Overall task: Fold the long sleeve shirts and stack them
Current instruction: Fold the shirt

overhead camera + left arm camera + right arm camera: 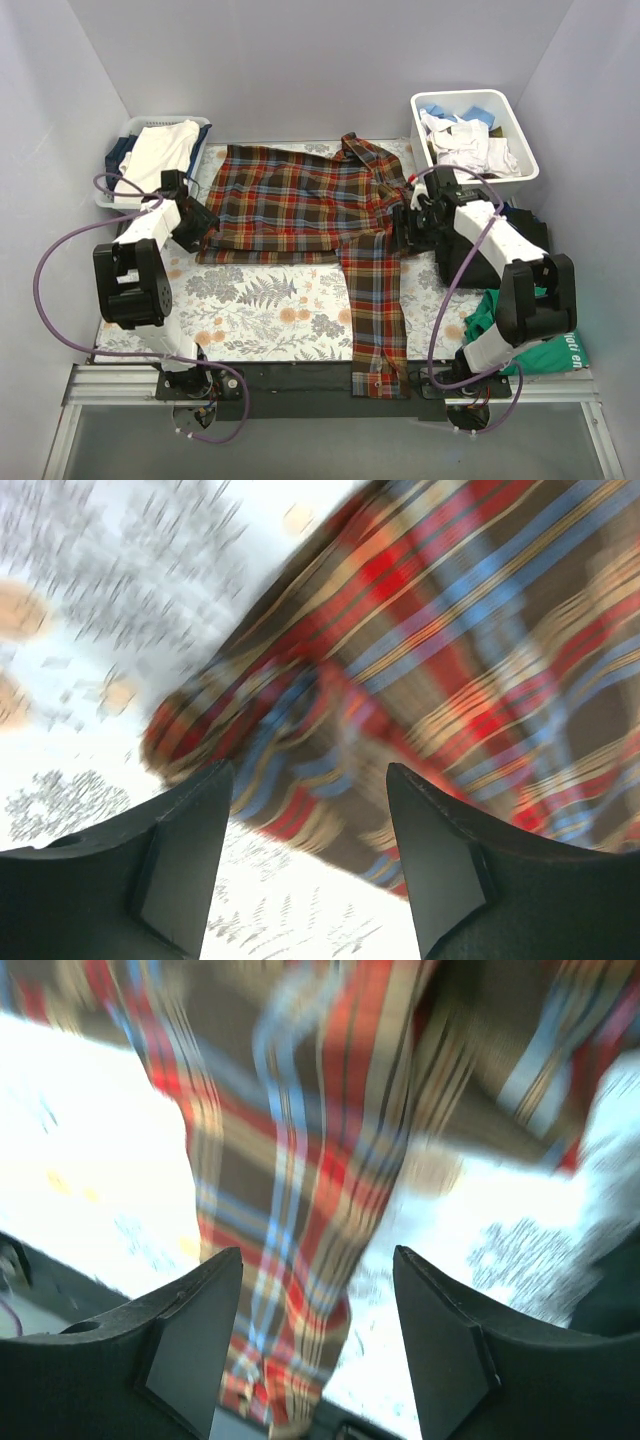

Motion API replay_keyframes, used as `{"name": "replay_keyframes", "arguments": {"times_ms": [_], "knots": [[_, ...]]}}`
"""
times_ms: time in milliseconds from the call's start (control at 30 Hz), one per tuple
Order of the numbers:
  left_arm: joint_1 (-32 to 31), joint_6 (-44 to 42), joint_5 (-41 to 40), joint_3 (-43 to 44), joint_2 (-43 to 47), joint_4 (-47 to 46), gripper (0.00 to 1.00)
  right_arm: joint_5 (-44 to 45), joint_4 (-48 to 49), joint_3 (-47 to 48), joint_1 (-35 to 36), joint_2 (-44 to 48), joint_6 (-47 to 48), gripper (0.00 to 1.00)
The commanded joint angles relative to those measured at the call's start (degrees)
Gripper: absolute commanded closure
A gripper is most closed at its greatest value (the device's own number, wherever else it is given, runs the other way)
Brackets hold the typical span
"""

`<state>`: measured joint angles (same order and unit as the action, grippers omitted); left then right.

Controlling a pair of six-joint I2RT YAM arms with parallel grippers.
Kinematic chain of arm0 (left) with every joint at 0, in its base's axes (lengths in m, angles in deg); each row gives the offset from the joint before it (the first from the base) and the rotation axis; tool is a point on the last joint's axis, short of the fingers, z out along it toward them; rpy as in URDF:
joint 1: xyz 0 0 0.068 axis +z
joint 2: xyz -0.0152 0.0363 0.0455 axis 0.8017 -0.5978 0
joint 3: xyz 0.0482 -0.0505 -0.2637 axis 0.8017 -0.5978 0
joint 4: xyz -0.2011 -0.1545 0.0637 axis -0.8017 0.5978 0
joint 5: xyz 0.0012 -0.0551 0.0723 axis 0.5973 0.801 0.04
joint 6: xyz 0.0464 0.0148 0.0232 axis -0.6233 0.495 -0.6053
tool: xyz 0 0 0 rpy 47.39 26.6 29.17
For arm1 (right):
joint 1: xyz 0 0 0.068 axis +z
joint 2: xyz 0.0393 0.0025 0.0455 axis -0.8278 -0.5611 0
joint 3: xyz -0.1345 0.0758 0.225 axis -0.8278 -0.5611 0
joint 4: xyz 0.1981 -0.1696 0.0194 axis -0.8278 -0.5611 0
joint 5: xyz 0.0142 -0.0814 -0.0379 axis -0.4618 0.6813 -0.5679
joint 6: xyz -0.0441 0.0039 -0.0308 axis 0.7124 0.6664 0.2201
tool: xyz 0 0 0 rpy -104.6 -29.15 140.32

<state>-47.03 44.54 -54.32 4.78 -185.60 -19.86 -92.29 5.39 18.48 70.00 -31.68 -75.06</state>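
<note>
red, brown, blue and yellow plaid marks the one long sleeve shirt (290, 205) laid out here, spread flat across the far half of the floral-printed tabletop (250, 310), its collar end toward the right. one sleeve (375, 300) runs straight from the shirt's right side to the near edge, its cuff lying on the black strip (300, 380) there; the other sleeve cannot be made out. two arms meet the shirt, one at each side. the left fingers (180, 870) are at the shirt's left hem, spread wide, with a rumpled fold of plaid just beyond them and nothing pinched between. the right fingers (190, 1340) are over the top of the sleeve, also spread wide, the cloth below them blurred. two white containers stand at the far corners: one basket (150, 160) on the left holding white and dark blue cloth, and one bin (470, 135) on the right holding white and blue cloth. one green garment (545, 345) lies at the right edge, with one dark bundle (525, 222) farther back.
</note>
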Motion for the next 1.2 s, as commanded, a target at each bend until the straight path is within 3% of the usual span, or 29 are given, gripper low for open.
{"name": "replay_keyframes", "arguments": {"times_ms": [0, 233, 567, 667, 700, 767, 800, 867, 900, 1067, 1167], "knots": [[0.2, -1.3, 0.7, -5.9, 5.1, -0.1, 0.39, -2.9, -3.3, -6.9, 2.3, 3.6, 2.0, 0.30], [0.2, -2.2, -0.7, -9.2, 3.7, 1.1, 0.44, -1.2, -3.0, -9.7, 4.5, 1.2, 1.4, 0.30], [0.1, -2.0, -0.7, -16.4, 9.5, 2.6, 0.43, -2.4, -2.8, -14.0, 5.7, -0.3, 1.9, 0.31], [0.1, -2.0, 0.0, -17.6, 8.8, 2.4, 0.45, -3.1, -2.8, -15.0, 6.3, -1.1, 2.0, 0.44], [0.0, -2.0, -0.1, -17.6, 8.0, 2.4, 0.45, -3.0, -2.8, -15.2, 6.4, -1.2, 1.9, 0.56], [0.0, -2.2, 0.0, -17.2, 7.1, 2.4, 0.52, -2.6, -2.6, -15.4, 6.5, -1.3, 1.9, 0.69], [0.0, -2.3, 0.0, -16.8, 6.8, 2.3, 0.54, -2.3, -2.6, -15.7, 6.5, -1.3, 1.8, 0.79], [0.0, -2.5, -0.1, -16.2, 5.5, 2.3, 0.61, -1.9, -2.7, -16.2, 6.5, -1.0, 1.7, 0.87], [0.1, -2.5, -0.5, -15.7, 5.1, 2.2, 0.65, -1.6, -2.8, -16.7, 6.5, -0.8, 1.6, 0.98], [0.1, -2.9, -0.2, -15.0, 2.4, 1.8, 1.00, 1.2, -3.7, -19.0, 6.5, 1.5, -0.7, 0.99], [0.0, -2.5, 0.9, -16.0, 3.5, 2.3, 1.00, 1.3, -4.9, -21.1, 6.5, 4.3, -2.4, 0.99]]}}
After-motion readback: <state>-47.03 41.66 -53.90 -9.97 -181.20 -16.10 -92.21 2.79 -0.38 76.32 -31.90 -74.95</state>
